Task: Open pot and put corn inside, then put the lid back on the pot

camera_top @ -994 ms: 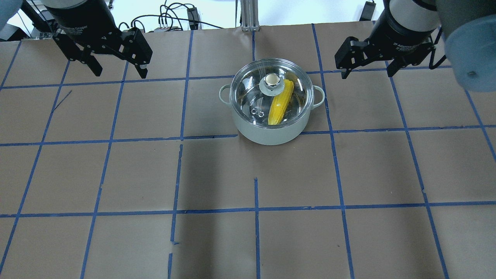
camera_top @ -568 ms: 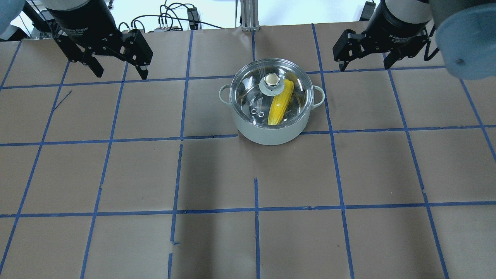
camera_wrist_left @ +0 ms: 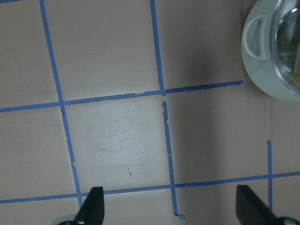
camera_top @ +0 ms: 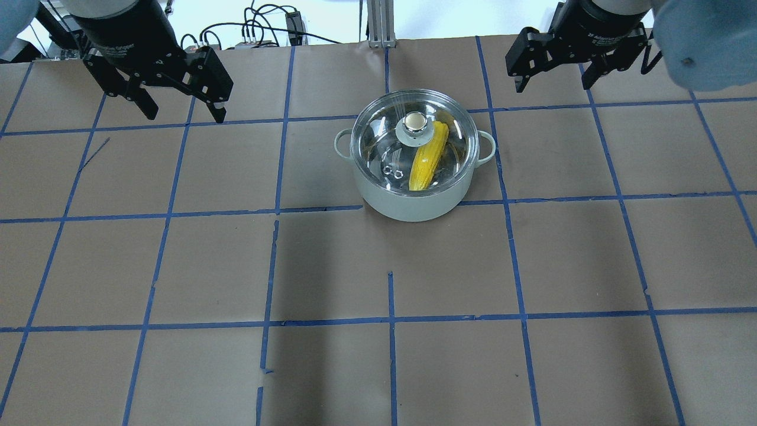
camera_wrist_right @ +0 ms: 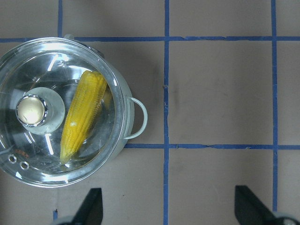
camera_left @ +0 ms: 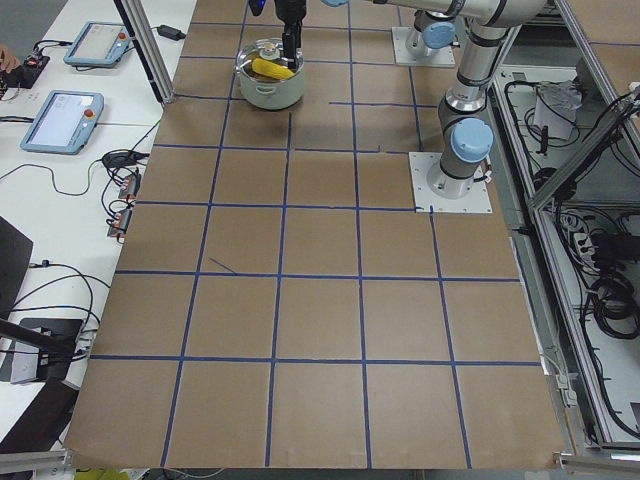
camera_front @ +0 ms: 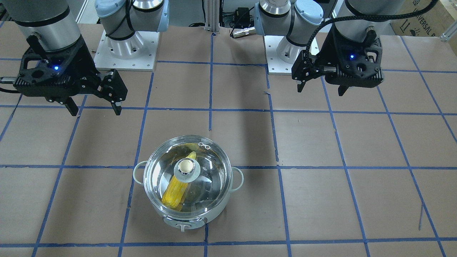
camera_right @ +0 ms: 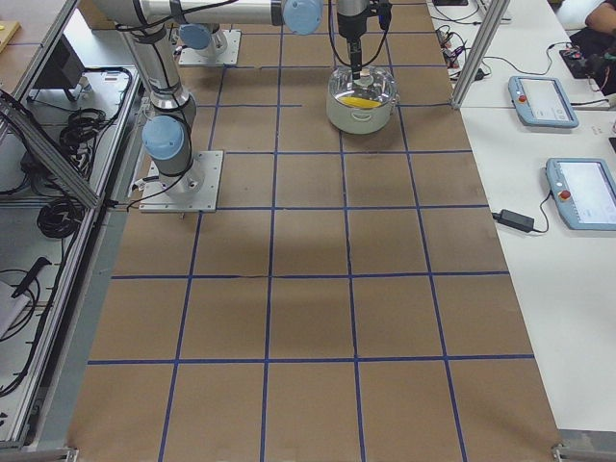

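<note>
The pale mint pot (camera_top: pixel 414 207) stands at the table's middle back with the clear glass lid (camera_top: pixel 381 139) seated on it. The yellow corn (camera_top: pixel 429 160) lies inside, seen through the glass beside the knob (camera_top: pixel 415 122). My left gripper (camera_top: pixel 183 113) is open and empty, hovering far to the pot's left. My right gripper (camera_top: pixel 559 83) is open and empty, raised behind and to the right of the pot. The right wrist view shows the lid (camera_wrist_right: pixel 42 154), the corn (camera_wrist_right: pixel 84 115) and the pot's handle (camera_wrist_right: pixel 138 117) from above. The left wrist view shows only the pot's edge (camera_wrist_left: pixel 262 61).
Brown paper with a blue tape grid (camera_top: pixel 390 319) covers the table. Cables (camera_top: pixel 260 23) lie beyond the far edge. The arm bases (camera_front: pixel 128 50) stand behind the pot in the front-facing view. Tablets (camera_right: pixel 544 96) lie on a side bench.
My right gripper has moved back, away from the pot toward the table's far edge. My left gripper has barely moved. Pot, lid and corn have stayed put.
</note>
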